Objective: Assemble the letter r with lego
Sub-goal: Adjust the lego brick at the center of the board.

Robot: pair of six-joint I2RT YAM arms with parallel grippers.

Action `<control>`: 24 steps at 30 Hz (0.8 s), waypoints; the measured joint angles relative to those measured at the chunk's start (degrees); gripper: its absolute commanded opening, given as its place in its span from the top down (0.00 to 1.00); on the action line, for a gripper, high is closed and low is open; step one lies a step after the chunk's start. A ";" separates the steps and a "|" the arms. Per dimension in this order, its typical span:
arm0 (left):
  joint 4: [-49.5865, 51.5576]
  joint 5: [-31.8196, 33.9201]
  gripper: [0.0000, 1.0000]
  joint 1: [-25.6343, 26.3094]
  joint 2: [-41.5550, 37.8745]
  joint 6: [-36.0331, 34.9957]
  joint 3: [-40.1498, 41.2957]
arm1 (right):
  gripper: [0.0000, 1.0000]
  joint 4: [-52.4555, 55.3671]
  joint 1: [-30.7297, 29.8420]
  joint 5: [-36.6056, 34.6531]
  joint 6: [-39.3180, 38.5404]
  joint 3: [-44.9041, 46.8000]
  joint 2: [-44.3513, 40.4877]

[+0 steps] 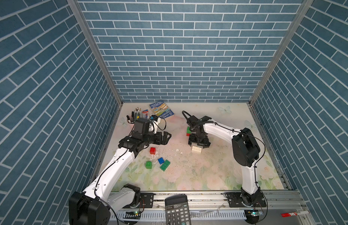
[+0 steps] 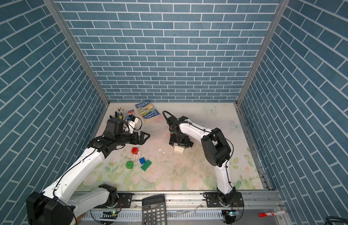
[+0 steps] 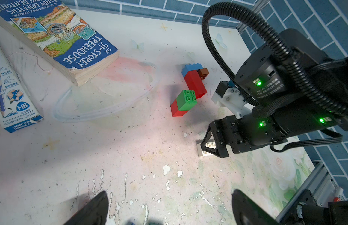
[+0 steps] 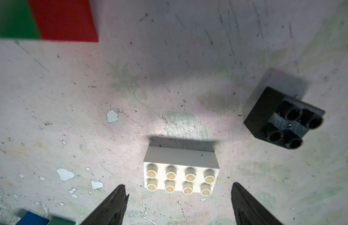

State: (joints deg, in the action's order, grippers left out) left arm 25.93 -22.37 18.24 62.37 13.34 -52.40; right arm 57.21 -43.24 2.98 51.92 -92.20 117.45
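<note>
Far to the left of the white oblong brick (image 1: 196, 149), toward the back wall, a cup of pens (image 1: 132, 116), a pencil box (image 1: 145, 113) and a paperback book (image 1: 161, 110) crowd the corner of the counter (image 1: 218, 175). The left tool (image 1: 168, 136) hovers left of the white brick, well apart from it, its jaws spread wide and empty.

Also left of the white brick sits a red square brick (image 1: 152, 150). Further toward the front edge lie a green square brick (image 1: 148, 164), a blue square brick (image 1: 161, 160) and a green oblong brick (image 1: 165, 165), the last two just beside each other. A calculator (image 1: 177, 209) rests on the front rail, well in front of the white brick.

Just behind the white brick lies a joined cluster (image 3: 189, 91) of red, green, light blue and brown bricks, mostly hidden by the right arm (image 1: 218, 128) in both top views. The white brick itself lies flat on the counter, studs up.

The right tool (image 1: 198, 145) points down right over it, released. In the right wrist view its fingers (image 4: 114, 206) stand apart to either side of the brick without touching it.

A black square brick (image 4: 282, 118) sits near the white brick, apart from it, and is covered by the right arm in both top views. A red marker (image 1: 293, 213) lies far right of the white brick, on the front ledge.
</note>
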 measured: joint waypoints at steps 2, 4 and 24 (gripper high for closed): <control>0.09 -0.02 0.00 0.00 -0.17 -0.11 0.00 | 0.17 -0.20 -0.26 -0.04 0.68 0.02 0.26; 0.20 -0.04 0.00 0.00 -0.50 -0.17 0.00 | 0.17 -0.57 -0.52 -0.07 1.09 0.26 0.55; 0.83 -0.22 0.00 0.04 -1.90 -0.57 0.00 | 0.23 -2.82 -1.11 -0.20 3.34 3.08 1.16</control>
State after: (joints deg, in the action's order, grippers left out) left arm 26.76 -22.59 18.28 60.47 12.78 -52.40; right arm 54.39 -44.36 2.79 55.27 -89.12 118.61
